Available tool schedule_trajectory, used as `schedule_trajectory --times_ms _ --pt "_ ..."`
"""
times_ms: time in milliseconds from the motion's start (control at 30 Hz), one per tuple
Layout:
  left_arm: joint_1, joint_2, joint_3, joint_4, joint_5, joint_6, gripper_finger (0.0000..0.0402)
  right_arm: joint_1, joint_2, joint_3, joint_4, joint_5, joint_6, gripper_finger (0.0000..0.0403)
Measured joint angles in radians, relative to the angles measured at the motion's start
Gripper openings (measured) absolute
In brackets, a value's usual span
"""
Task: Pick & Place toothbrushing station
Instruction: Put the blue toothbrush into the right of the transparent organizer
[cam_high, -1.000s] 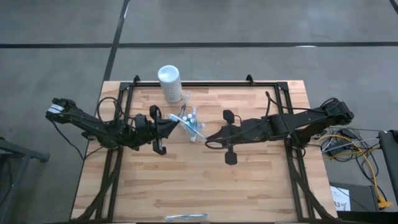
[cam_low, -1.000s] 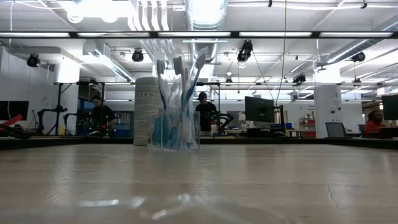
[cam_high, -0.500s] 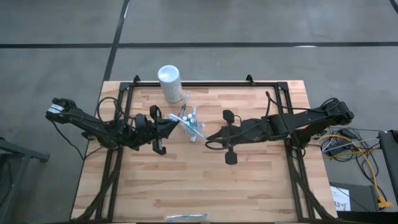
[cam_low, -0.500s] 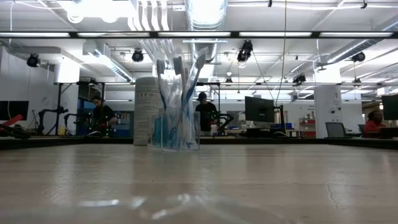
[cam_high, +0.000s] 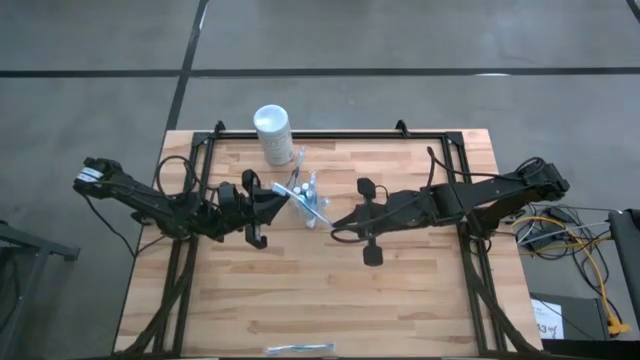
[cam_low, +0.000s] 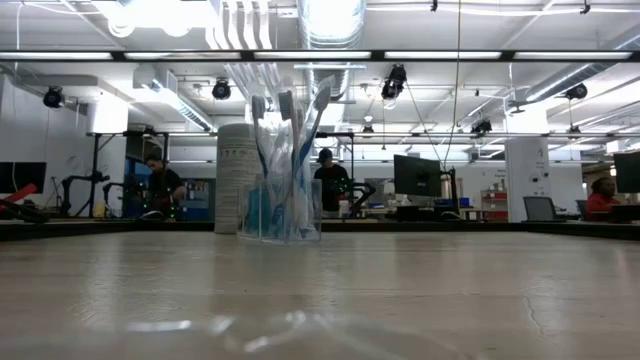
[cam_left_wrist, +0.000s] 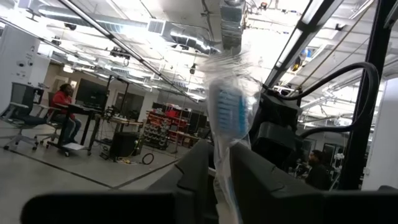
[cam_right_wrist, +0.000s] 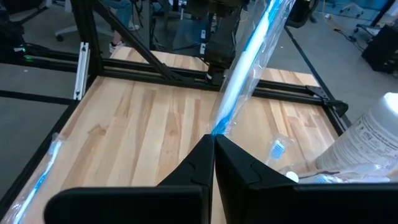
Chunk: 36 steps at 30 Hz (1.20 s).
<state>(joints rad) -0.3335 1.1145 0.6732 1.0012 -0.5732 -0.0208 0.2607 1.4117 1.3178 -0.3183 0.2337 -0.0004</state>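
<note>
The toothbrushing station (cam_low: 280, 208), a clear holder with several toothbrushes upright in it, stands on the wooden table (cam_high: 400, 290) by the white cylinder (cam_high: 272, 133). Above it a plastic-wrapped blue-and-white toothbrush (cam_right_wrist: 249, 65) spans the air between my grippers. My right gripper (cam_right_wrist: 213, 138) is shut on its lower end. My left gripper (cam_left_wrist: 221, 180) is open, with one finger on either side of the brush's head end (cam_left_wrist: 231, 115). In the high view the left gripper (cam_high: 290, 196) and the right gripper (cam_high: 333, 221) flank the station (cam_high: 306, 190). My right gripper pinches the wrapped toothbrush's handle end (cam_right_wrist: 219, 126) between its two fingertips. The fingers come from the table's right, slanting a little downward. The brush runs on from them up toward the left gripper, clear of the table. Whether my left gripper's fingers touch the wrapper, I cannot tell.
Another wrapped toothbrush (cam_high: 300, 349) lies at the table's near edge. A black frame (cam_high: 330, 134) runs along the far edge and down both sides. People sit and stand in the room beyond the table.
</note>
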Motion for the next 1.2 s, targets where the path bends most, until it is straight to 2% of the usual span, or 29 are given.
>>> schedule_trajectory --times_ms 200,433,700,867,1200 --pt "0.001 0.0 0.001 0.0 0.022 -0.006 0.0083 0.0 0.0 0.0 0.0 -0.002 0.001 0.0008" --pt "0.003 0.0 0.002 0.0 0.101 -0.016 0.0085 0.001 0.0 0.0 0.0 -0.003 0.001 0.0008" --pt "0.022 0.0 0.003 0.0 0.101 -0.018 0.0085 0.001 0.0 0.0 -0.015 -0.057 0.001 0.0008" --pt "0.033 0.0 0.003 -0.005 0.103 -0.018 0.0083 -0.006 0.0 0.0 -0.022 -0.059 0.054 0.0008" --pt "0.033 0.009 0.007 -0.052 0.136 -0.083 0.0085 -0.018 0.0 0.0 -0.014 -0.059 0.05 0.0008"
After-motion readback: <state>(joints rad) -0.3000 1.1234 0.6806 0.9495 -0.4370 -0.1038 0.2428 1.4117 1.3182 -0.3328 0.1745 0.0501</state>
